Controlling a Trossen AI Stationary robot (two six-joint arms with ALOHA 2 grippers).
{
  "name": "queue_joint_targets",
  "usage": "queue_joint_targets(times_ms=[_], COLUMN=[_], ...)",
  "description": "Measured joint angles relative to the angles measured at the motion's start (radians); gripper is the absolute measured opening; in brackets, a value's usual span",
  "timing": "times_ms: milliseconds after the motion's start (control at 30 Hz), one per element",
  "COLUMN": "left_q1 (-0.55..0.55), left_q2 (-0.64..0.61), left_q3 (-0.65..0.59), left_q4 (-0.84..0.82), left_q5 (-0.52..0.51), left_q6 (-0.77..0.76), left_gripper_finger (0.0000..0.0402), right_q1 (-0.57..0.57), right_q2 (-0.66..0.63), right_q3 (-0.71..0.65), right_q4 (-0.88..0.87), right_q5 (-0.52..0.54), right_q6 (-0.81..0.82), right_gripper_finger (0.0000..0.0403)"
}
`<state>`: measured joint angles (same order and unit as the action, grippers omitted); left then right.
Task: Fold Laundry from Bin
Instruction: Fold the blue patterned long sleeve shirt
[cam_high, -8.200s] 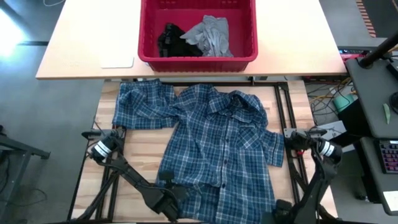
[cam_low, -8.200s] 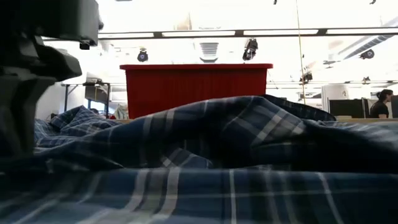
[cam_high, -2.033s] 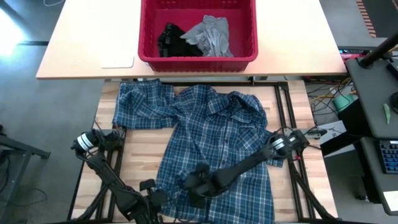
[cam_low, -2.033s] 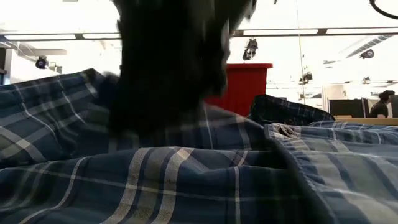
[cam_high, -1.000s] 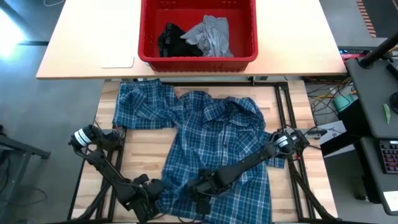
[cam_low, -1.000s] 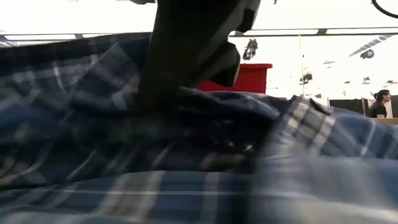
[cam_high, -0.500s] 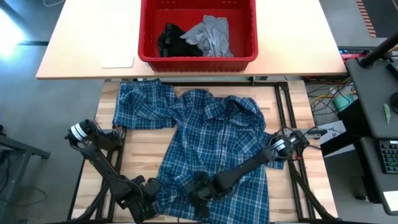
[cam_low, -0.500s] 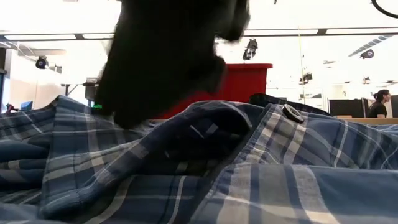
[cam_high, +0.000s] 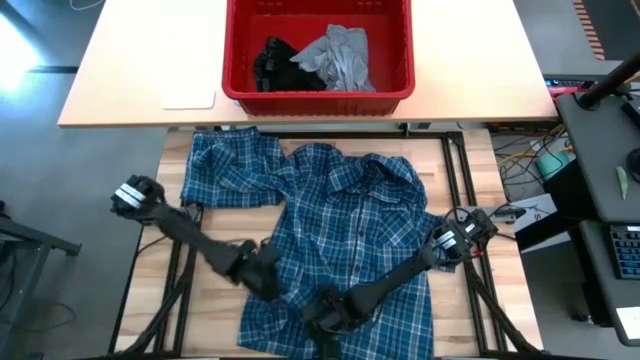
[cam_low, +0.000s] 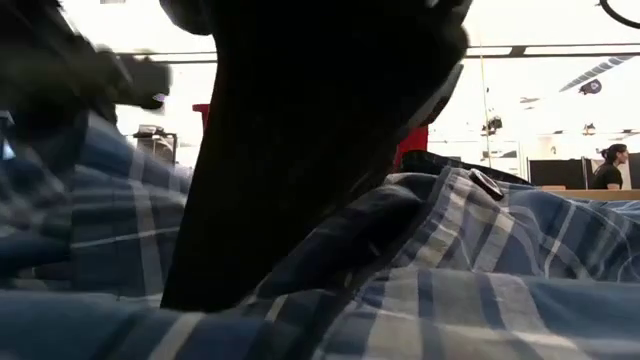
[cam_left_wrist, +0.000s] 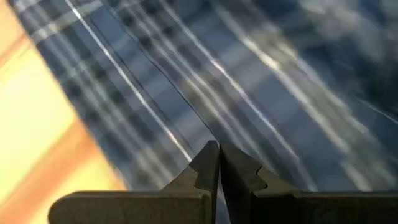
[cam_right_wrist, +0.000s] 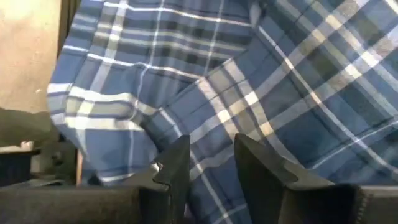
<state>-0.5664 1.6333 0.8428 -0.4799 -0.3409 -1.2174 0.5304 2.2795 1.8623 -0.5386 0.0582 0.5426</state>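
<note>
The blue-and-white plaid shirt (cam_high: 350, 230) lies spread, front up, on the wooden table. My left gripper (cam_high: 266, 278) is shut at the shirt's left side. My right gripper (cam_high: 325, 318) stands open over the shirt's lower front near the near edge. Its fingers (cam_right_wrist: 177, 165) slant down at the cloth, and I cannot tell whether they touch it. In the low view it fills the middle as a dark mass (cam_low: 300, 180). The red bin (cam_high: 318, 98) stands on the far table and holds a grey T-shirt (cam_high: 340, 55) and a black garment (cam_high: 272, 62). My left gripper is shut on the plaid shirt, with a crease or edge of the cloth (cam_left_wrist: 202, 134) running straight into its closed fingertips. The fingers slant down from the table's left. Cloth beside it stands raised (cam_low: 100, 200). One layer or several, I cannot tell.
A flat white thing (cam_high: 188, 98) lies on the far table left of the bin. Bare wood (cam_high: 215, 235) shows left of the shirt. Black frame rails (cam_high: 455, 180) run along the table's sides. A person (cam_low: 610, 165) sits far off in the room.
My left gripper has swung quickly from the near edge toward the far edge, onto the shirt's left side, and the cloth at the left now stands higher in the low view. My right gripper has sunk a little toward the near edge.
</note>
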Motion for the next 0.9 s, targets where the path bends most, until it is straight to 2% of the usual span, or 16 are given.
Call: queue_joint_targets(times_ms=[100, 233, 300, 367, 533, 600, 700, 900], left_q1=[0.079, 0.114, 0.114, 0.112, 0.111, 0.112, 0.113, 0.114], left_q2=[0.013, 0.010, 0.005, 0.004, 0.010, 0.010, 0.009, 0.005], left_q3=[-0.095, -0.161, -0.169, -0.167, -0.123, -0.112, -0.109, -0.123], left_q4=[0.142, 0.178, 0.181, 0.180, 0.115, 0.052, -0.018, -0.061], left_q5=[0.047, 0.079, 0.078, 0.081, 0.095, 0.092, 0.065, 0.029], left_q6=[0.048, 0.058, 0.073, 0.095, 0.150, 0.157, 0.161, 0.162], left_gripper_finger=[0.0000, 0.0000, 0.0000, 0.0000, 0.0000, 0.0000, 0.0000, 0.0000], right_q1=[0.001, 0.005, 0.008, 0.010, 0.005, -0.001, -0.007, 0.019], right_q2=[0.000, -0.007, -0.011, -0.017, -0.027, -0.024, -0.003, -0.009], right_q3=[0.002, 0.014, 0.031, 0.063, 0.128, 0.111, 0.064, 0.022], right_q4=[0.002, -0.006, -0.016, -0.015, -0.002, -0.004, -0.015, -0.052], right_q5=[-0.033, -0.206, -0.257, -0.224, 0.030, 0.085, 0.061, -0.131], right_q6=[0.001, 0.014, 0.024, 0.021, -0.040, -0.036, 0.007, 0.076], right_gripper_finger=[0.0118, 0.0118, 0.0118, 0.0118, 0.0118, 0.0118, 0.0118, 0.0118])
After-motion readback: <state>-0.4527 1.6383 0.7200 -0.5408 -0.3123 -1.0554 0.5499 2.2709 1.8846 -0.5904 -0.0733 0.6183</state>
